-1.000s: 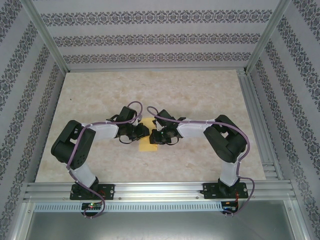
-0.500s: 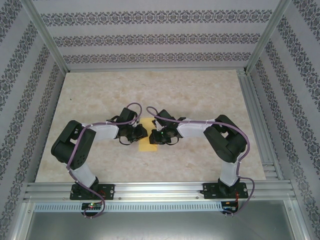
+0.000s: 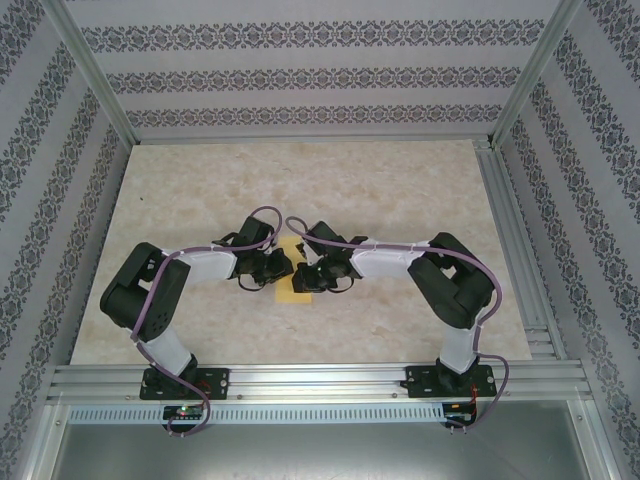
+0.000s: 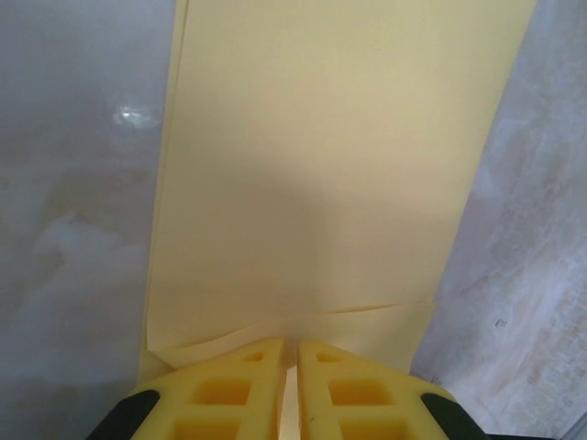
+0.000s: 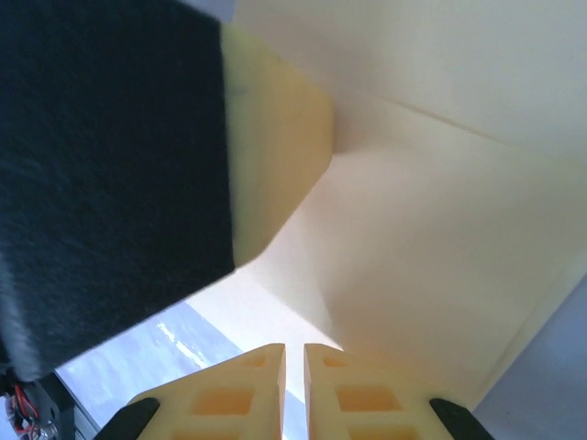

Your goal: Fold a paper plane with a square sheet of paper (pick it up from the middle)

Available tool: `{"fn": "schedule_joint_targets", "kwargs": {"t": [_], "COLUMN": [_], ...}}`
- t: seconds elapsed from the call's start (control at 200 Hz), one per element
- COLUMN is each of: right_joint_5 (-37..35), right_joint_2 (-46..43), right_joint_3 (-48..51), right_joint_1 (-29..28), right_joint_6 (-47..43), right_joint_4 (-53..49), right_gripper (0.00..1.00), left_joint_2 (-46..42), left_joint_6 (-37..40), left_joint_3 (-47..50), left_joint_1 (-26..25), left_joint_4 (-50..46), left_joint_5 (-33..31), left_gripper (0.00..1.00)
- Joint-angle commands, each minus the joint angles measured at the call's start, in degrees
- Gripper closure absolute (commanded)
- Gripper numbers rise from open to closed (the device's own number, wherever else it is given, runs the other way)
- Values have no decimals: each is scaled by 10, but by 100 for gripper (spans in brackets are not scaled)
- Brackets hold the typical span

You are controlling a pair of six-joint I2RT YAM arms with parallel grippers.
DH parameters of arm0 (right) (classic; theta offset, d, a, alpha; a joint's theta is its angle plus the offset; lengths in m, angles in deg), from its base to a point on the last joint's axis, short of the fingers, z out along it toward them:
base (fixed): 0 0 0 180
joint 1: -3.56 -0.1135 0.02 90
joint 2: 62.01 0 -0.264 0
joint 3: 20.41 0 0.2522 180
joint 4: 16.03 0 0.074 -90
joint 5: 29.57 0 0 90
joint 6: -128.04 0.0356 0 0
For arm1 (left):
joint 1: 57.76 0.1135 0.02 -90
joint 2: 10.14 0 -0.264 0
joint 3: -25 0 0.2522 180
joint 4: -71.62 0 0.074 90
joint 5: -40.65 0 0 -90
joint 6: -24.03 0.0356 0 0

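One creased sheet of paper [image 4: 312, 165] is pinched by one (nearly closed) gripper, the left gripper [image 4: 290, 353].

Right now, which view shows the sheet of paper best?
Left wrist: the yellow sheet of paper spans the frame, both side edges and a crease visible. Top external shows a small, mostly covered patch; right wrist a blurred, partly blocked close-up.

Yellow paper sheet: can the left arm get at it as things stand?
Probably yes. The left end effector looks pinched on the yellow paper sheet at its near edge, which puckers there; nothing lies between. The right end effector does not hold it.
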Motion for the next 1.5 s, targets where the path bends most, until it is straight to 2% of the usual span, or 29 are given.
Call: {"fn": "schedule_joint_targets", "kwargs": {"t": [0.0,0.345,0.52,0.789,0.934,1.029,1.129,1.214,1.309,1.494], "right_joint_5": [-11,-34,-12,-40,-91,-145,-170,-161,-144,-115], "right_joint_2": [15,14,-16,-90,-166,-185,-174,-143,-109,-77], "right_joint_3": [-13,17,70,93,73,62,40,10,-19,-36], "right_joint_1": [-4,-4,-5,-4,6,15,19,17,8,-8], "right_joint_6": [-18,-23,-11,10,21,26,23,18,8,-3], "right_joint_4": [-30,-69,-65,-65,-44,-32,-24,-28,-29,-15], "right_gripper": [86,86,86,85,81,76,71,71,71,72], "left_joint_2": [-1,-1,3,-5,-41,-77,-110,-130,-139,-146], "left_joint_6": [-10,-17,-23,-15,-7,-8,-9,-11,-12,-21], "left_joint_3": [11,19,30,25,7,-3,-5,4,20,45], "left_joint_1": [-4,-3,-2,-3,-3,-3,-2,0,2,7], "left_joint_4": [-41,-43,-34,-21,-7,-6,-22,-33,-33,-27], "left_joint_5": [-33,-52,-54,-35,-7,-6,-23,-40,-45,-46], "left_gripper": [86,86,86,86,80,70,64,60,60,65]}}
